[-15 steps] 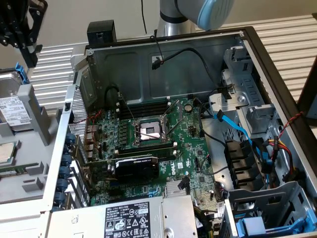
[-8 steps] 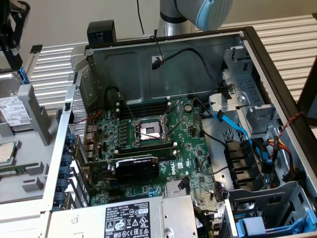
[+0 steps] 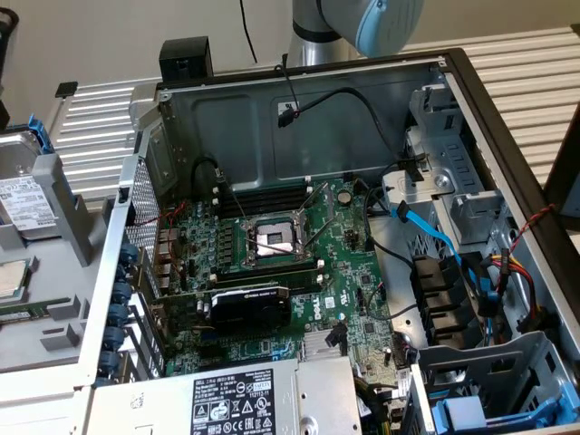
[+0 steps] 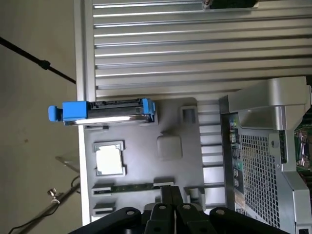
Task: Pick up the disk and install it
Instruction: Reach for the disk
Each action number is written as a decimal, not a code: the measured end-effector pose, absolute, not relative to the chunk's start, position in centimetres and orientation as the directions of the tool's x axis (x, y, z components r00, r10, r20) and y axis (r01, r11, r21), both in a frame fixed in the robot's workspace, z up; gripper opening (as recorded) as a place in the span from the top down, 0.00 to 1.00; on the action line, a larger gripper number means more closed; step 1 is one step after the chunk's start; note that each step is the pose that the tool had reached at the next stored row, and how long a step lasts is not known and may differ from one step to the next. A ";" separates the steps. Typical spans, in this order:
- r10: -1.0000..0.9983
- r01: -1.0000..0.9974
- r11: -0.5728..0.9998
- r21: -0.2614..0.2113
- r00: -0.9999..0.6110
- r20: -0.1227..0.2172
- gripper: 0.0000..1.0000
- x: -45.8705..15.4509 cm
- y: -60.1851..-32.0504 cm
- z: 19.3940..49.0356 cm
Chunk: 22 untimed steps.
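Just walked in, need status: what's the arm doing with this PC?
The Universal Robots arm is holding its gripper above the grey parts tray beside the open computer case. Its fingers are shut and hold nothing. The disk, in its blue carrier, stands on edge in the tray, apart from the gripper and not yet picked up. A processor chip sits in a tray pocket nearby.

Exterior view looks down into computer case [image 3: 236,127], wrist view overhead, both catching tray [image 4: 146,146]
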<state>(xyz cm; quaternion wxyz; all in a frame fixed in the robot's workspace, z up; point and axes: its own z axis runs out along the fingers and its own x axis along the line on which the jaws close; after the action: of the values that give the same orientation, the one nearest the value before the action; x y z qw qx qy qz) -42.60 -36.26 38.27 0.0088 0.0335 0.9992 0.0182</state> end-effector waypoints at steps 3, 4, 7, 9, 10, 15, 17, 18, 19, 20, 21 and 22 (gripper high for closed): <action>0.054 0.053 0.998 0.027 -0.998 -0.016 0.89 -43.0 -36.0 38.3; 0.048 0.048 0.999 0.026 -0.999 -0.016 0.89 -43.1 -36.0 38.3; 0.038 0.037 0.999 0.026 -0.999 -0.016 0.89 -43.6 -35.6 38.2; 0.035 0.035 0.999 0.026 -0.999 -0.016 0.89 -44.1 -35.2 38.2; 0.034 0.034 0.999 0.026 -0.999 -0.016 0.89 -44.3 -35.1 38.2; 0.029 0.028 0.999 0.026 -0.999 -0.016 0.89 -45.5 -34.0 38.1; 0.027 0.026 0.999 0.026 -1.000 -0.016 0.89 -46.0 -33.7 38.0; 0.026 0.025 0.999 0.026 -1.000 -0.016 0.89 -46.3 -33.6 38.0; 0.025 0.024 0.999 0.026 -1.000 -0.016 0.89 -46.5 -33.5 38.0; 0.024 0.023 0.999 0.026 -1.000 -0.016 0.89 -46.8 -33.4 38.0; 0.023 0.022 0.999 0.026 -1.000 -0.016 0.89 -47.1 -33.3 38.0; 0.022 0.021 0.999 0.026 -1.000 -0.016 0.89 -47.4 -33.3 38.0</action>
<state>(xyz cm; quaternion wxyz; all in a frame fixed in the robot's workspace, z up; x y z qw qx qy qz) -47.40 -33.29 37.95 0.0083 0.0108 0.9998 0.0129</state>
